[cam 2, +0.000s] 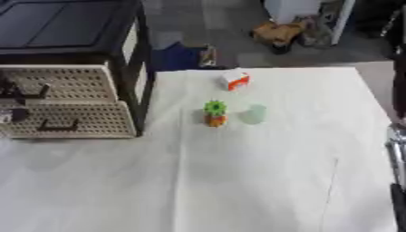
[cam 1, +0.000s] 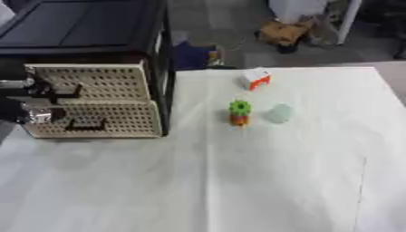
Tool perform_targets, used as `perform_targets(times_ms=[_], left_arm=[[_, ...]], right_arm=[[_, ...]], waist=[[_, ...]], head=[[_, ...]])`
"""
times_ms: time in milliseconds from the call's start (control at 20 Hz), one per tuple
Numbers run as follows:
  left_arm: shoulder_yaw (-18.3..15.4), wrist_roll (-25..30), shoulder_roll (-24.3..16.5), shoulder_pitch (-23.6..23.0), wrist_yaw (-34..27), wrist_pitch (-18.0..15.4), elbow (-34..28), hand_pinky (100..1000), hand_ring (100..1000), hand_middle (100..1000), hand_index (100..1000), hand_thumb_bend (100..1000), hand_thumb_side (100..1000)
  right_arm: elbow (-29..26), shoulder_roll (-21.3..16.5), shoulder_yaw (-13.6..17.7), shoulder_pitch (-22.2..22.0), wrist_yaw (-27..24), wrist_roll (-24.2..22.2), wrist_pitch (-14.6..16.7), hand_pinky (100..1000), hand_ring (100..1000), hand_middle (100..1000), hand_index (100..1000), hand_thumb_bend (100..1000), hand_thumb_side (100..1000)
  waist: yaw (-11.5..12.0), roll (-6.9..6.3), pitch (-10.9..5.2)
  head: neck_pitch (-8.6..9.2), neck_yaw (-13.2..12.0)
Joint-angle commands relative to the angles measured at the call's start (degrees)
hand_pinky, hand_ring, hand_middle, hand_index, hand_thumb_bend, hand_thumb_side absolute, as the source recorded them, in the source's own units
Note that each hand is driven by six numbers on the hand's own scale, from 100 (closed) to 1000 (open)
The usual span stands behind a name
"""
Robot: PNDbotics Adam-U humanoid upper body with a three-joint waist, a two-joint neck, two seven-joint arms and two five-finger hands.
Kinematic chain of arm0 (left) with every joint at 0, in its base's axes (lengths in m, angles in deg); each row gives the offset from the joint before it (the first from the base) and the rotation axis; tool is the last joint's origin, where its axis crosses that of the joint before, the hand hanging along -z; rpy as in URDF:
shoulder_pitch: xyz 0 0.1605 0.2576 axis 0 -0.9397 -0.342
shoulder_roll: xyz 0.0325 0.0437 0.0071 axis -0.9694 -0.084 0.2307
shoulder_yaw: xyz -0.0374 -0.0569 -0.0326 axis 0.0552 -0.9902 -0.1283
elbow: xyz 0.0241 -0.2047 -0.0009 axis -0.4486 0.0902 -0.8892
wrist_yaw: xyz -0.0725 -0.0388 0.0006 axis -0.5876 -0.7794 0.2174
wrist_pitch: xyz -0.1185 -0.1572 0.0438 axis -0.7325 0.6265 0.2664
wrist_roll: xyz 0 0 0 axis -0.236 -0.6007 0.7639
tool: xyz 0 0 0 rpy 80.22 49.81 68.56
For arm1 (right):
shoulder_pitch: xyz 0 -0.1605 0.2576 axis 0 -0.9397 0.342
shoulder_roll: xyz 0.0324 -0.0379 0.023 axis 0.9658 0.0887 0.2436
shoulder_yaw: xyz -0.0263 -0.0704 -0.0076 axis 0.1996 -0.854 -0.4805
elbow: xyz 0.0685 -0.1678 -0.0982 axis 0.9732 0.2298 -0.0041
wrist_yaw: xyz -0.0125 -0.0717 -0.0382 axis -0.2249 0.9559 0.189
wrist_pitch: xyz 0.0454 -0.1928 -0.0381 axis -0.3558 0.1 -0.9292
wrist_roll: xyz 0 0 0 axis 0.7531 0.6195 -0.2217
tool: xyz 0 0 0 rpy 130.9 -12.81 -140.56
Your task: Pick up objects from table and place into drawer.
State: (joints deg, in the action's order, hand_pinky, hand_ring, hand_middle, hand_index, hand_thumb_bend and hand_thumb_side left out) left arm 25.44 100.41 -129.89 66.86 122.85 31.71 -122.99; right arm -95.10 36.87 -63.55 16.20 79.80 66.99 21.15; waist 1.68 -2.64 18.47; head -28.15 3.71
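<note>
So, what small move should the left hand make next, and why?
Probably it should pull the upper drawer outward by its handle. The left hand is at the drawer fronts on the table's left, and both drawers look closed, while the green and orange toy, the pale round thing and the white and orange box lie on the table.

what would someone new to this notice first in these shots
Three small things stand out on the white table: a green and orange toy near the middle, a pale green object just to its right, and a white and orange box behind them. At the left stands a black drawer unit with two perforated beige drawer fronts, and the robot's left hand is at their handles.
</note>
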Motion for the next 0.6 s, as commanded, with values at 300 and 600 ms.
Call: perform_targets(times_ms=[300,600], left_arm=[[1.57,-1.64,-6.36,-3.85,-0.41,0.92,-7.96,100,100,100,760,316,1000],[2.37,-5.13,-8.61,-6.99,-2.09,3.73,-12.30,100,100,100,746,281,1000]], right_arm=[[-1.39,-0.27,0.43,0.50,-0.13,0.38,-0.20,655,611,545,807,100,1000],[-1.50,-0.08,0.37,0.59,-0.05,0.41,-0.28,656,610,545,807,100,1000]], waist=[[0.42,0.27,-1.73],[0.38,0.41,-1.88]], head=[[-0.14,0.58],[-0.03,0.50]])
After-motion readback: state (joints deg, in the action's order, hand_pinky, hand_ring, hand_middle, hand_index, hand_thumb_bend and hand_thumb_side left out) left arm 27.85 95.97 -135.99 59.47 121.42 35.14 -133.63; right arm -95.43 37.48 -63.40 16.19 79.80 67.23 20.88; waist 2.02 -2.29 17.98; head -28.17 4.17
